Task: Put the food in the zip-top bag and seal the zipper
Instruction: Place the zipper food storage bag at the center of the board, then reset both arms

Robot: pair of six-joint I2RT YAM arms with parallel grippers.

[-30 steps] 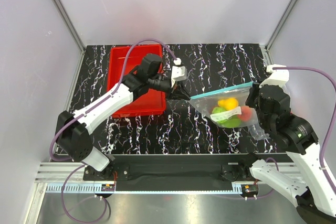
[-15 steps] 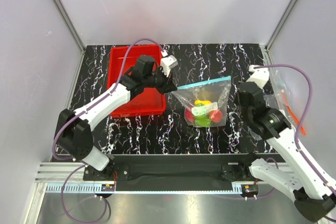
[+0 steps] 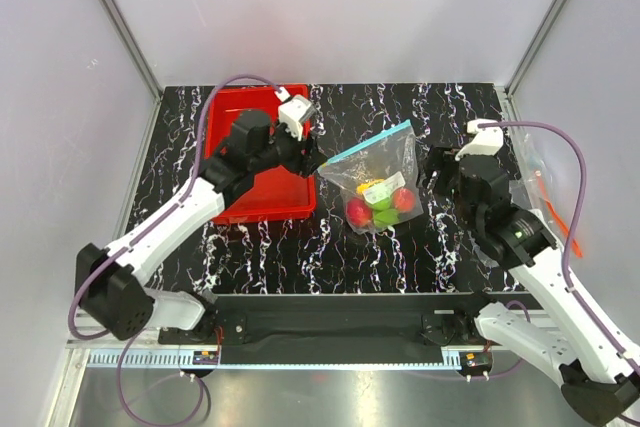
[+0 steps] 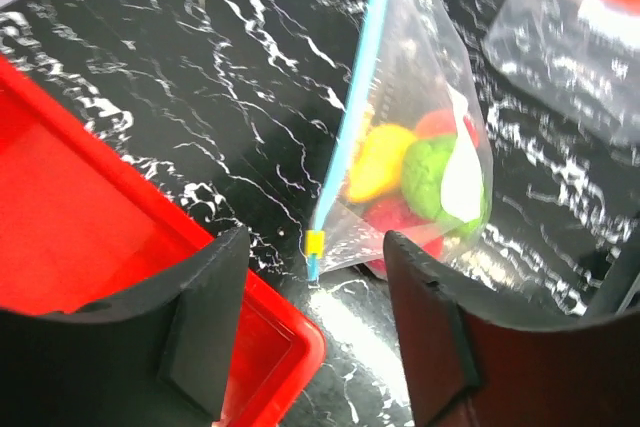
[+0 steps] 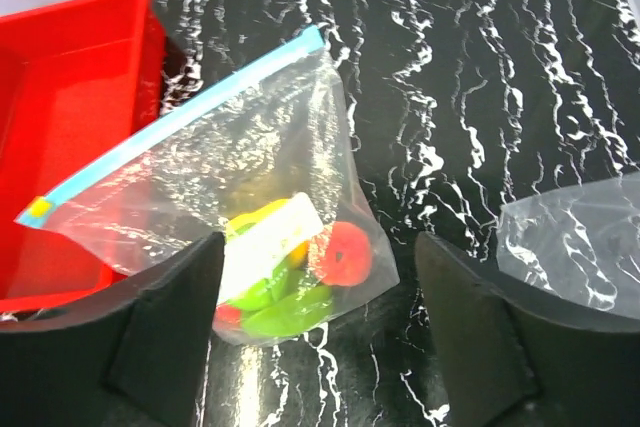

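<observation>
Both grippers have let go. The left gripper [image 3: 308, 159] stands with its jaws apart over the middle of the red tray's right wall. A second ago it was clamped on the left end of the zipper [image 3: 366, 145]. In the left wrist view the yellow slider tab [image 4: 314, 242] at that end shows in the gap between the two fingers [image 4: 205, 332], touching neither. The right gripper [image 3: 437, 175] is likewise spread wide and holds nothing. It has moved left, away from the right edge of the table [image 3: 400, 257], just clear of the bag's right side.

The zip-top bag [image 3: 392, 162] has changed place too. Before, it hung stretched between the two arms nearer the right edge. Now it rests on the table about midway between the left and right edges, just beside the tray's right wall. Its light-blue strip slants from near-left to far-right (it reads as one unbroken line, though whether it is pressed fully shut cannot be told). The food [image 3: 378, 205] lies bunched at the bag's near end, with yellow, red and green pieces showing through the plastic behind a white label [image 5: 268, 237]. The other clear plastic [image 3: 540, 187], with its orange-red strip, lies at the right edge as before.
</observation>
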